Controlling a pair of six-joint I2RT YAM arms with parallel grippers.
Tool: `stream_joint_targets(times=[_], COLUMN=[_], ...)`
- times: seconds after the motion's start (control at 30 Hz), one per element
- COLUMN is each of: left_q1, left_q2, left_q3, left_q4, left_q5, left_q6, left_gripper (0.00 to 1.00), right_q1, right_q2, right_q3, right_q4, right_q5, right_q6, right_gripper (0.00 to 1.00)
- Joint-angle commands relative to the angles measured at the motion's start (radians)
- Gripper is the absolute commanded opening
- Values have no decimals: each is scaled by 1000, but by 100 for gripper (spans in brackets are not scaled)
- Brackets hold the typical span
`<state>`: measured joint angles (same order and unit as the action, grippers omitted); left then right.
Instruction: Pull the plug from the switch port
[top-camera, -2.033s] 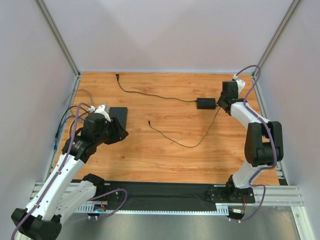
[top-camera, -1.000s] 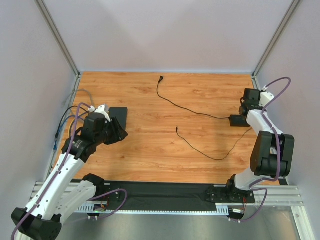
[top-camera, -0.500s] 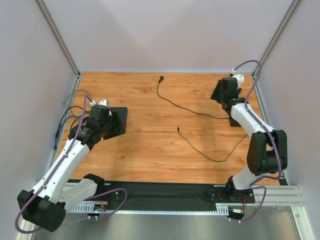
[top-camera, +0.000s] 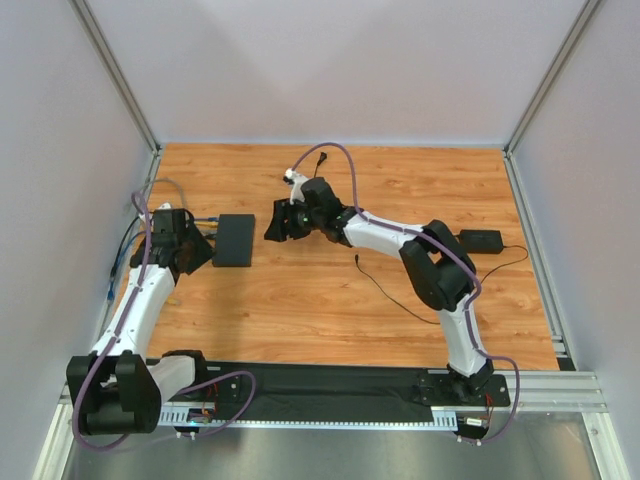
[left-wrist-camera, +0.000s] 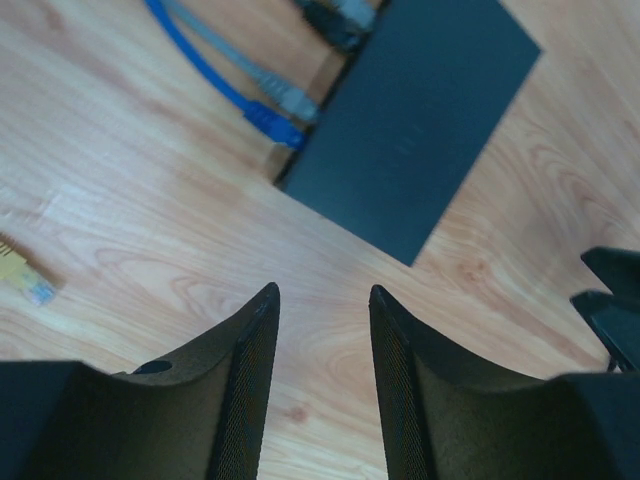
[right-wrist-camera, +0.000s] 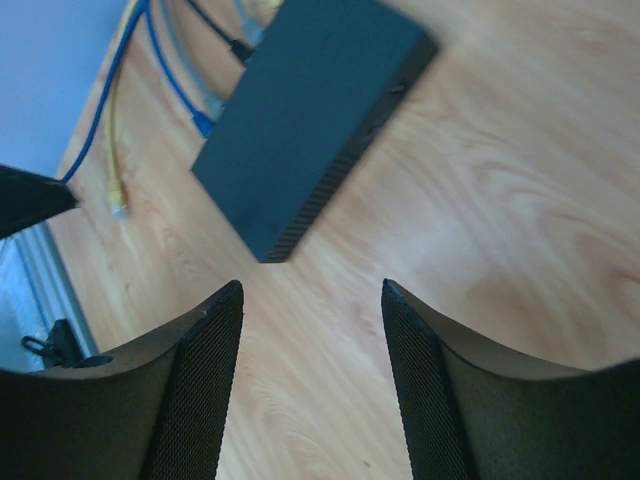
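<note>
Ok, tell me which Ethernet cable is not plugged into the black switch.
The yellow cable: its plug lies loose on the wood, while the blue plug and grey plugs sit in the switch.

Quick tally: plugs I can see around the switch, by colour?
Blue plug: 1
Grey plug: 2
Black plug: 1
Yellow plug, loose: 1
Total: at least 5, though the left wrist view may cut off more.

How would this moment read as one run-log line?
left gripper: open, empty | right gripper: open, empty | switch: between both grippers | blue plug, grey plugs: plugged into switch | yellow plug: loose
</note>
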<state>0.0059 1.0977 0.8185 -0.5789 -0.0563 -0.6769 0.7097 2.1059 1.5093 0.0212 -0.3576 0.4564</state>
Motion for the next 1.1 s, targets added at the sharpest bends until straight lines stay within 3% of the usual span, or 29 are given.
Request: stream_joint_targets(times=[0.0, 0.2, 0.33, 0.6, 1.07], left_q1=[71, 92, 94, 118, 134], left_q2=[1, 51, 100, 212, 248], left_q3=[-80, -157, -147, -111, -116], left_q4=[117, 255, 300, 330, 390], left_q5=[48, 50, 81, 122, 92], left_q6=[-36, -69, -56, -9, 63], left_gripper=[48, 37, 32, 38, 43], right_q1=[25, 43, 43, 43, 42], right_q2=[38, 143, 175, 253, 318], right_q3=[95, 183, 212, 292, 358], right_q4=[77, 86, 85, 85, 82], right_q5=[-80, -138, -145, -202, -239], right_q6=[50, 102, 105, 128, 160], right_gripper=[59, 48, 47, 48, 48])
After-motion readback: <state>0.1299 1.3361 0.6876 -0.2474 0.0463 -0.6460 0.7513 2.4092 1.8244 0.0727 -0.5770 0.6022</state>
